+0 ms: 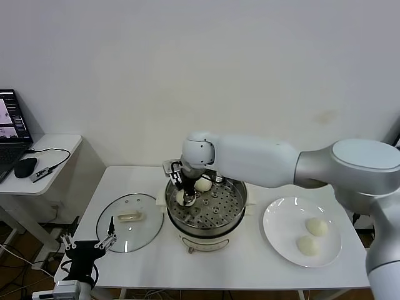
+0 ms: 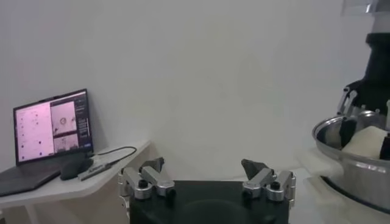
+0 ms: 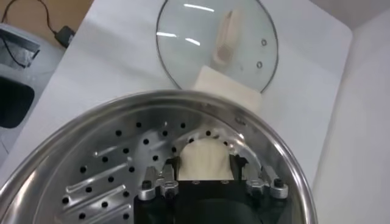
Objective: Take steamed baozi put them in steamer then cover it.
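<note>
right gripper (image 3: 204, 163) grips a baozi (image 3: 206, 159) inside the steamer (image 3: 109, 131)

The white table (image 1: 250, 265) carries the steamer (image 1: 206, 206) directly beneath the right gripper (image 1: 187, 199), the glass cover (image 1: 130, 222) lying flat to that gripper's left, and a white plate (image 1: 302, 231) to its right.

Even, soft room light fills the space, and the white wall (image 1: 250, 75) sits bright with no hard shadows. The glass cover (image 3: 216, 45) catches pale streaks of glare; the steamer (image 3: 201, 103) rim shines. The laptop (image 2: 52, 125) screen glows pinkish at far left. From the left wrist everything looks dimmer, greyish and soft, the near black housing blurred
</note>
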You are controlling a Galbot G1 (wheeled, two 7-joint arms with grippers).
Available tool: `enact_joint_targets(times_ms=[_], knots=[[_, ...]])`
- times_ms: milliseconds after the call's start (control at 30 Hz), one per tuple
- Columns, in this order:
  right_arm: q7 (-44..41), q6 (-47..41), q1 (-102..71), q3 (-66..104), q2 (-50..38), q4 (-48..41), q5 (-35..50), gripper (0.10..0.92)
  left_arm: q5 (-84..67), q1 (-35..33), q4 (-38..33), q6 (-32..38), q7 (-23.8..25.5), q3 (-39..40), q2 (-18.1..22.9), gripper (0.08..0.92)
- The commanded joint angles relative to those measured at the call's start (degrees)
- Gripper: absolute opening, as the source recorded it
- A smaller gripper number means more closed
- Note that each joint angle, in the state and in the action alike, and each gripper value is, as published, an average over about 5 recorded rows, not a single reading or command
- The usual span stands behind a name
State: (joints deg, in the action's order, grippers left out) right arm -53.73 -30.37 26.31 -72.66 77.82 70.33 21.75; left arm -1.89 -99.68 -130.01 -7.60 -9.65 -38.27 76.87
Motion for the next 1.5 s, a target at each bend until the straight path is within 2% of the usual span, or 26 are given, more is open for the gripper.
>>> enact_joint_targets(times_ms=[33, 167, 433, 533, 700, 1000, 1267, 1500], knots=[[0.21, -0.89, -0.98, 0.12, 1.37, -1.55, 0.18, 0.535, 0.02, 0.01, 0.06, -0.02, 0.02, 0.03, -0.02, 0.823], [0.19, -1.39, -0.65, 0.21, 0.84, -1.18, 0.04, 0.552, 0.07, 0.00, -0.04, -0.04, 0.03, 0.15, 0.04, 0.823], [-1.46, -1.52, 2.68, 0.68, -2.65, 2.37, 0.77, 0.758, 0.19, -0.11, -0.30, -0.07, 0.02, 0.38, 0.15, 0.823], [-2.33, -1.25, 4.92, 0.33, -5.53, 5.01, 1.01, 0.810, 0.20, -0.07, -0.51, -0.12, 0.02, 0.54, 0.12, 0.823], [-3.95, 0.10, 8.53, 0.20, -13.03, 10.10, 1.06, 0.822, 0.22, -0.12, -0.81, -0.23, 0.04, 0.87, -0.24, 0.823], [-7.98, 6.43, 13.62, -0.50, -31.61, 21.81, -1.44, 0.823, 0.11, -0.16, -0.62, -0.21, 0.12, 1.01, -1.34, 0.823], [-11.01, 13.18, 10.00, 0.26, -50.08, 28.02, -9.00, 0.823, 0.21, 0.59, 0.41, -0.25, 0.17, 2.18, -1.80, 0.823], [-10.84, 15.04, 1.21, 2.39, -59.44, 30.44, -15.58, 0.823, 0.15, 0.93, 2.02, -0.11, 0.33, 2.48, -2.49, 0.823]])
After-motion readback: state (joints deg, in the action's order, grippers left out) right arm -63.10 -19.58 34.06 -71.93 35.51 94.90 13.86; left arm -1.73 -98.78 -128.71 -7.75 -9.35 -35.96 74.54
